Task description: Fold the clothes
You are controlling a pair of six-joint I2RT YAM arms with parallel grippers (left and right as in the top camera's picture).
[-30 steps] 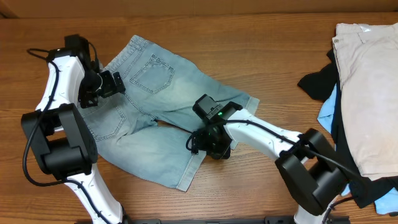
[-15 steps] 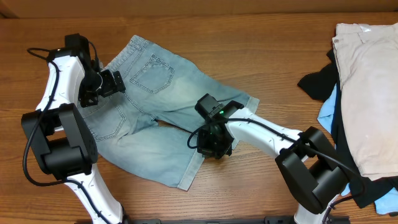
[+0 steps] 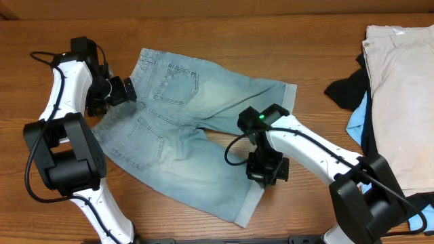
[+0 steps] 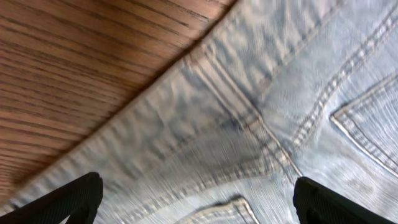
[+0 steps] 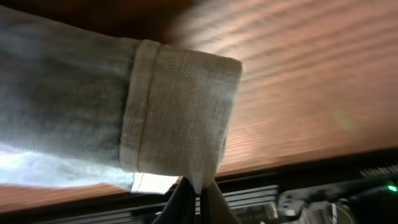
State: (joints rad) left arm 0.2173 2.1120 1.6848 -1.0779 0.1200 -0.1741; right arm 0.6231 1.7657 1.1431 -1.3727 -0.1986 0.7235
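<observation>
1 pair faded light-blue denim shorts [image 3: 178, 135], lying flat. Long axis runs from left gripper [image 4: 196, 186], jaws spread above waistband [image 4: 186, 124], to right gripper [image 5: 199, 190], which pinches the hem cuff [image 5: 180, 112].

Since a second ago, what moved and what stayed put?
The right gripper slid rightward and lower in the overhead view, pinching the hem of the faded light-blue denim shorts and dragging them rightward, flatter. The left gripper stayed open at the waistband; the cream, black and sky-blue garment pile stayed put.
</observation>
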